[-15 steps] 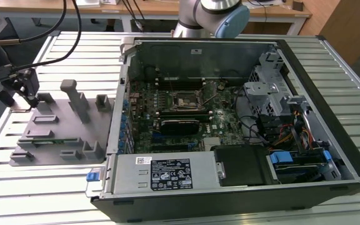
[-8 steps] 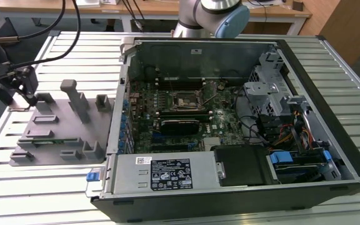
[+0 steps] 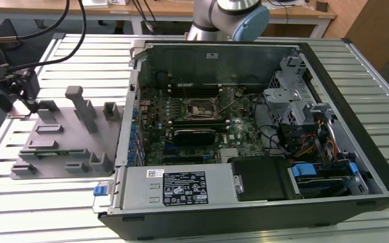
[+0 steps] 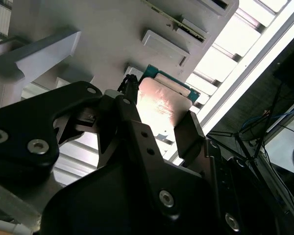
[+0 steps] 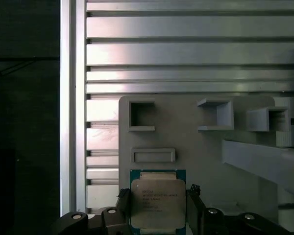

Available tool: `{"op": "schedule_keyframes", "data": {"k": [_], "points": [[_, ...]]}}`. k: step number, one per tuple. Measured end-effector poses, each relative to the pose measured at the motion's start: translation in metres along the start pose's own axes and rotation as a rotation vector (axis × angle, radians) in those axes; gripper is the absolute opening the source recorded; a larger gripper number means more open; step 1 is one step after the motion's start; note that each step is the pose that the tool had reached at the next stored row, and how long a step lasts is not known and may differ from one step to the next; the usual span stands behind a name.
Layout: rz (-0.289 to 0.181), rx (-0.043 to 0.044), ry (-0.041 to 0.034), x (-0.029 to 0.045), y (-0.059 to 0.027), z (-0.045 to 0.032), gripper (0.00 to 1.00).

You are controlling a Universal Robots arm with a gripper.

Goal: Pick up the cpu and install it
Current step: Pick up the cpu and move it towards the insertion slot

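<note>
Exterior view's left: gripper [image 3: 27, 105] sits at the edge of the grey fixture plate [image 3: 59, 137], which has a narrow green strip [image 3: 46, 152] in one slot. In the first wrist view its fingers [image 5: 123, 201] are about half open on the cpu [image 5: 157, 200], gripping two opposite edges well above the plate. Further right, the open computer case [image 3: 248, 223] holds the motherboard [image 3: 181, 126] and its socket [image 3: 204, 106], well apart from the cpu.

Part of cpu [image 5: 158, 203] behind jaws
</note>
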State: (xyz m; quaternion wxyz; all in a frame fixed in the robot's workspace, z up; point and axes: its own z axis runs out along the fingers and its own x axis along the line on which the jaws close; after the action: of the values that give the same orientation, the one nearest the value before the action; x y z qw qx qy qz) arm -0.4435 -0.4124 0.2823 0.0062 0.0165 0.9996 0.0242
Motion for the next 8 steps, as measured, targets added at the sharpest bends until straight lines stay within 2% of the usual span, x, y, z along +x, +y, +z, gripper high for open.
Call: {"op": "schedule_keyframes", "data": {"k": [8], "points": [[0.0,0.0,-0.0007,0.0002,0.0007,-0.0075,0.54]]}}
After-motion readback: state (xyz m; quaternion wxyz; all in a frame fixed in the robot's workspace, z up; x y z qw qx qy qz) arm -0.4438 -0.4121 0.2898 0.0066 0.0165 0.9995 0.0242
